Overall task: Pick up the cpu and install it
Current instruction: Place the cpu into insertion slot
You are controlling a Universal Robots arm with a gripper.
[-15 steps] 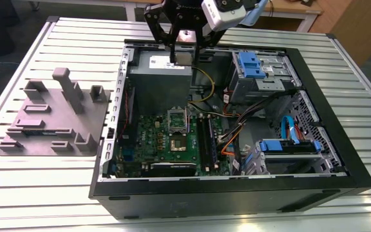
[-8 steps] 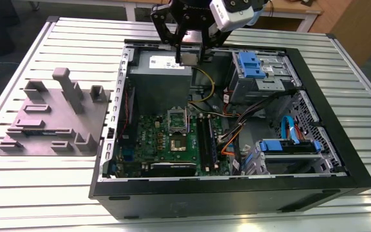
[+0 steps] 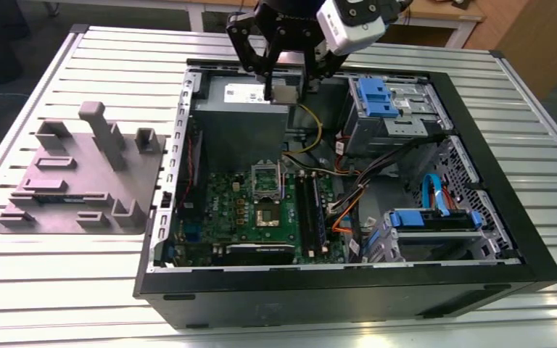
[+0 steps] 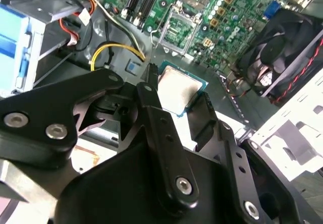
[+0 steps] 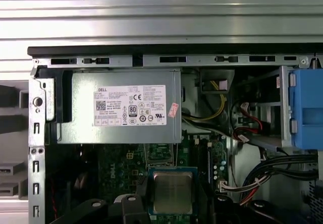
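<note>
the black two-fingered gripper [image 3: 284, 84] hung above the far end of the open black computer case [image 3: 356, 293], clenched on the cpu [image 3: 283, 94], a small flat square chip with a silver-grey metal top and a thin greenish rim. in the second wrist view the fingers [image 4: 151, 100] pinched the chip [image 4: 179, 89] by two opposite edges, and it sat level between them. in the exterior view the chip was over the big grey metal power-supply box with the white label [image 3: 240, 119], well apart from the open silver-framed socket [image 3: 265, 210] on the green motherboard [image 3: 225, 210].

the grip looked like the first risk. only thin edges were held, so a jolt or a slightly loose squeeze could have let the chip tilt or drop into the case, among the bundled coloured cables [image 3: 356, 177] or onto the board.

the second risk was alignment. the socket [image 4: 177, 26] lay off to one side of the chip. judged from these pictures, a chip that arrived rotated, shifted or tipped would have rested on the socket frame instead of seating, and pressing it then could have bent the fine contacts.

the looped yellow wire [image 4: 112, 47] ran near the fingers and could have snagged them on a low pass. the raised socket latch frame [image 3: 264, 177] stood beside the socket and could have been struck too.
</note>
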